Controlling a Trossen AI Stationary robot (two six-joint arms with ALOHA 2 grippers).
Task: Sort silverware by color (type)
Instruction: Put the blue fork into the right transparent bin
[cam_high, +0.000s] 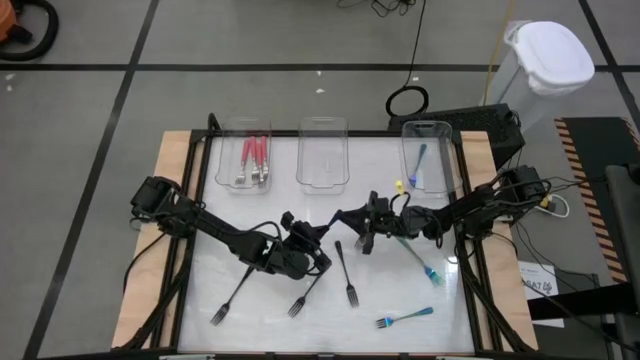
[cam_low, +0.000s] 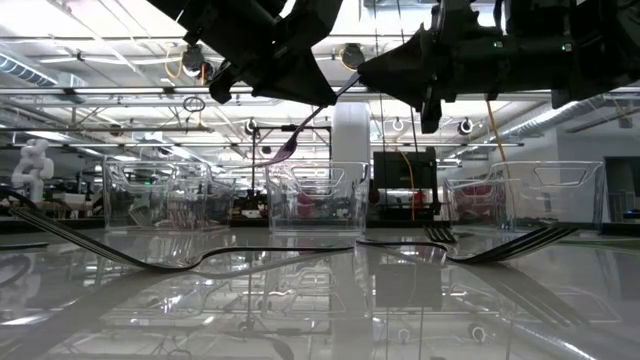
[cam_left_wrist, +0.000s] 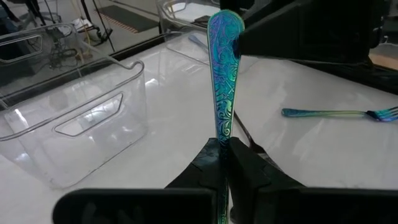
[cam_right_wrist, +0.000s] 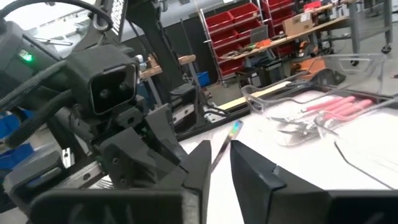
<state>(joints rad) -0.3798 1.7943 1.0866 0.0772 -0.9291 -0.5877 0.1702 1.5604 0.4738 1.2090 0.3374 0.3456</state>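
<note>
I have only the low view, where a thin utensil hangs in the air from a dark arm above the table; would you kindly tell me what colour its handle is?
Observer: The left wrist view shows it. The left claw is shut on a utensil with a blue-teal patterned handle.
Operator: Thank you. Does any tray hold that colour?
Observer: Yes. From above, the right-hand tray has one blue fork lying in it.
</note>
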